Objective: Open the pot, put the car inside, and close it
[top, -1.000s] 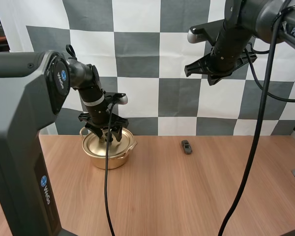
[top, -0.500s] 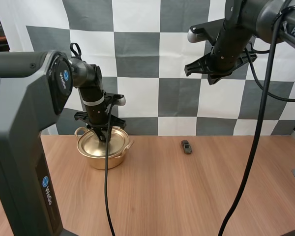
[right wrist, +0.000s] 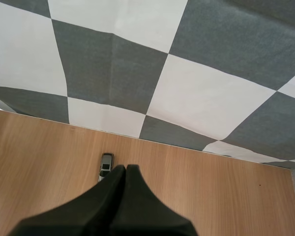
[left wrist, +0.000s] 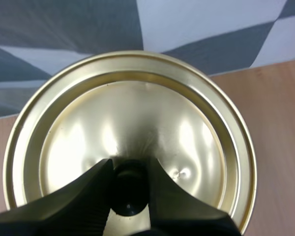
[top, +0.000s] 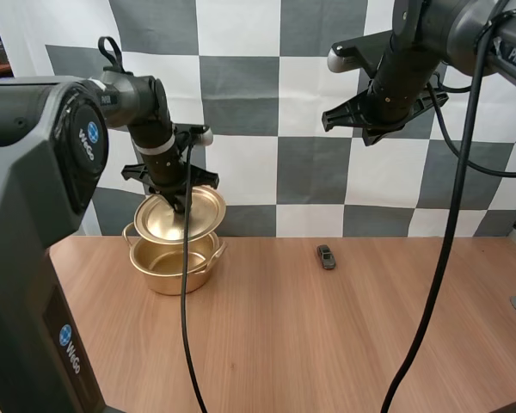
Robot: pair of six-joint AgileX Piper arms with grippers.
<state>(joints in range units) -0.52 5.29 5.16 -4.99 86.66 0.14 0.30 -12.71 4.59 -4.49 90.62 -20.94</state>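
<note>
Surface (top: 344, 344): wood. Car (top: 327, 256): at 3 o'clock from the pot, well apart, untouched. Pot (top: 174, 274): open now; the lid (left wrist: 132, 108), seated a second ago, hangs tilted just above the rim. Opening judged done; car next. Left hand (left wrist: 129, 171): nearly closed, pinching the lid's knob (left wrist: 130, 199). Right hand (right wrist: 125, 169): fingers together, empty, high above the car.

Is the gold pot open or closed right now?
Open. The left gripper pinches the knob and holds the lid tilted above the pot, whose inside shows.
</note>
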